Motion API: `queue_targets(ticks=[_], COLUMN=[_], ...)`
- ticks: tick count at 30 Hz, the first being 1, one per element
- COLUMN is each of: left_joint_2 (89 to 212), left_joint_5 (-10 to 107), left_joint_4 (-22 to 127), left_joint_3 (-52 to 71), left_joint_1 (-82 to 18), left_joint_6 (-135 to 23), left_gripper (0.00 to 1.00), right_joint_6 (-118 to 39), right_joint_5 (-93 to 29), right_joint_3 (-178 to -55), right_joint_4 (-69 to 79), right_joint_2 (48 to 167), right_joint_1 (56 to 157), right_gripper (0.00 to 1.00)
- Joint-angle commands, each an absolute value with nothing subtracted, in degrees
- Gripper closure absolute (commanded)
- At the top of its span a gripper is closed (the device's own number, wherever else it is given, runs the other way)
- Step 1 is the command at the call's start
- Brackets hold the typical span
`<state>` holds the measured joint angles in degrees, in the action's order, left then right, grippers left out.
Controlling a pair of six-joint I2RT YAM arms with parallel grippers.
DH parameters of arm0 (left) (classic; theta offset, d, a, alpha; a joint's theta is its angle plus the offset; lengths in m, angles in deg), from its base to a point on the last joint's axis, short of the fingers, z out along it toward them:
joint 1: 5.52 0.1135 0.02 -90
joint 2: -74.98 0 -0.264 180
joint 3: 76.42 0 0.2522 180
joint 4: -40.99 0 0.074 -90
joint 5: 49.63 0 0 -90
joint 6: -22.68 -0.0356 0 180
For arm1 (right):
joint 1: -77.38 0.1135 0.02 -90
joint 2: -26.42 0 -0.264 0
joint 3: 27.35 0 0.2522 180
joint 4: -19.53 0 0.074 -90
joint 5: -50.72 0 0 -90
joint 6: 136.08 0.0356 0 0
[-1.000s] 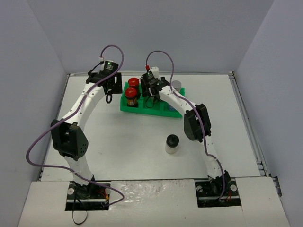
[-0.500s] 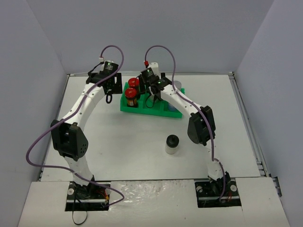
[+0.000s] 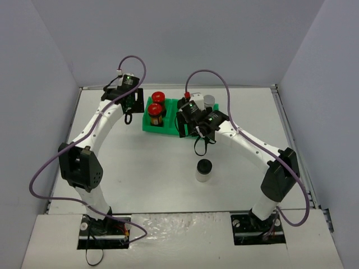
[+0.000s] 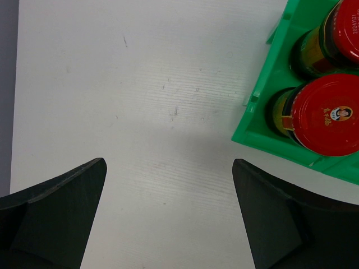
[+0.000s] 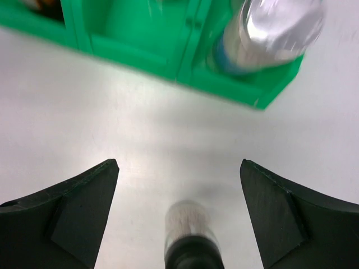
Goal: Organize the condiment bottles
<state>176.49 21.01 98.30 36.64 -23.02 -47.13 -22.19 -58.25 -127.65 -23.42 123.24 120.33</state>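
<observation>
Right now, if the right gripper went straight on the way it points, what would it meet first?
Likely the black-capped jar: in the wrist view it stands centred before the open right gripper. Depth is unclear, so it might touch bare table just past it. The green tray lies farther off.

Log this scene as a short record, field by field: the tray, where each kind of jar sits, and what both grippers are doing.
tray: green tray, far middle of the table
red-capped jars: two, both in the tray's left compartment
silver-capped jar: one visible, in the right compartment
black-capped jar: one visible, upright on the table, near side of the tray
left gripper: jaws open, empty, over bare table left of the tray
right gripper: jaws open, empty, between tray and black-capped jar
</observation>
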Motion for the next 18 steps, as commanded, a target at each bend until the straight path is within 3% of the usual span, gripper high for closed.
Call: queue_targets(ticks=[1, 18], left_joint_2=[172.73, 172.96], left_joint_5=[20.76, 21.28], left_joint_4=[95.82, 95.55], left_joint_3=[36.47, 36.18], left_joint_1=[-22.49, -22.13], left_joint_6=[-46.76, -47.28], left_gripper=[0.06, 0.06], right_joint_6=[-16.21, -9.32], right_joint_5=[-57.01, -56.11], right_joint_3=[-117.83, -105.43], right_joint_4=[-24.35, -23.68], right_joint_2=[118.48, 112.17], right_joint_1=[124.26, 125.09], right_gripper=[0.12, 0.09])
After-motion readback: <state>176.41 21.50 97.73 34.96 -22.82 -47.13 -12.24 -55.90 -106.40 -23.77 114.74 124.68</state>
